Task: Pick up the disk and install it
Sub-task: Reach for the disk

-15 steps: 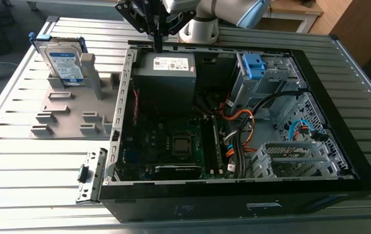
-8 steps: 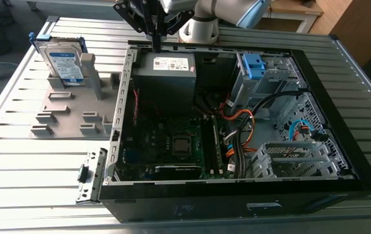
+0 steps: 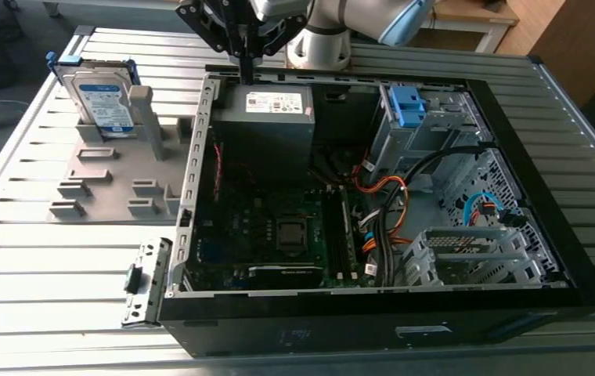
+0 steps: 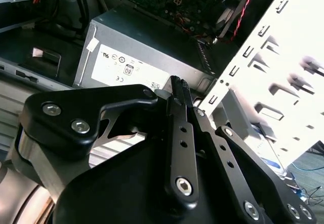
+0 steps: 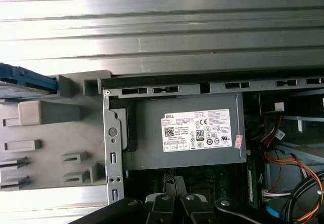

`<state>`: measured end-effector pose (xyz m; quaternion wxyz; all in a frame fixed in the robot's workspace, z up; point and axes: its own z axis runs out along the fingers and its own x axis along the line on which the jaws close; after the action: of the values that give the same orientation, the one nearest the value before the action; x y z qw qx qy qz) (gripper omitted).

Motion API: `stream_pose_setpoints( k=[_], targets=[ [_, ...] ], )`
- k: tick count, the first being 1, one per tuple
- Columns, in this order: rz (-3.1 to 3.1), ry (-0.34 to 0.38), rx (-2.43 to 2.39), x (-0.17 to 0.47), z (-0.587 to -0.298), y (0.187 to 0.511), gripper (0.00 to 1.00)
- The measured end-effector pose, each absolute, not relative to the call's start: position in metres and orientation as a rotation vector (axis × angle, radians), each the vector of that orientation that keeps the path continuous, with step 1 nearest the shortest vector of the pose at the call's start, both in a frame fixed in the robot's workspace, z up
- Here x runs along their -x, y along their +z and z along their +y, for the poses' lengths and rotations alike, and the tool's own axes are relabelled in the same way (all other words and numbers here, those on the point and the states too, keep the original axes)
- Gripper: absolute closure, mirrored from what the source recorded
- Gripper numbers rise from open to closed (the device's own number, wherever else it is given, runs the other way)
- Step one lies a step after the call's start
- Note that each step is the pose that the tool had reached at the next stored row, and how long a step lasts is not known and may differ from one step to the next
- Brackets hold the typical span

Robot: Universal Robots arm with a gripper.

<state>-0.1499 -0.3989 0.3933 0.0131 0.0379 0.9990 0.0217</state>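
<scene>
Ribbed aluminium slats form the table [image 3: 26, 258] in the exterior view, and an open black metal computer case [image 3: 381, 329] lies on its side across most of it. Toward the exterior view's left sits a grey plastic fixture [image 3: 109, 184] with upright posts and slots. The disk [image 3: 97, 94], a flat silver metal drive with a white-and-blue label in a blue plastic frame, stands on edge at the fixture's far end. The black metal pincer [image 3: 245, 77] hangs over the case's far rim, well apart from the disk. Its fingers are pressed together into one thin blade and hold nothing. Just beside the tip, inside the case, lies the grey rectangular power-supply box [image 3: 266, 117] with a white sticker. A bare blue plastic bracket [image 3: 407, 106] sits in the drive bay further to the exterior view's right, above orange and black cables [image 3: 391, 211].

In the second wrist view the pincer [image 4: 179, 89] appears up close, its ridged fingers [image 4: 175, 113] meeting at the tip with nothing between them. The power-supply box [image 4: 131, 57] lies beyond it, and the pale fixture [image 4: 283, 57] is off to one side.

In the first wrist view the pincer [image 5: 174, 183] points toward the power-supply box [image 5: 187, 133]. The table [image 5: 162, 26] lies past the case wall. The disk [image 5: 25, 78] shows as a blue edge at the end of the fixture [image 5: 50, 133].
</scene>
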Motion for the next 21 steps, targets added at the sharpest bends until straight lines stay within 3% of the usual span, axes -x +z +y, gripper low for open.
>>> stream_pose_setpoints(
  k=[21],
  targets=[
    [3.113,0.068,-0.118,0.161,-0.399,0.393,0.89]
  ],
)
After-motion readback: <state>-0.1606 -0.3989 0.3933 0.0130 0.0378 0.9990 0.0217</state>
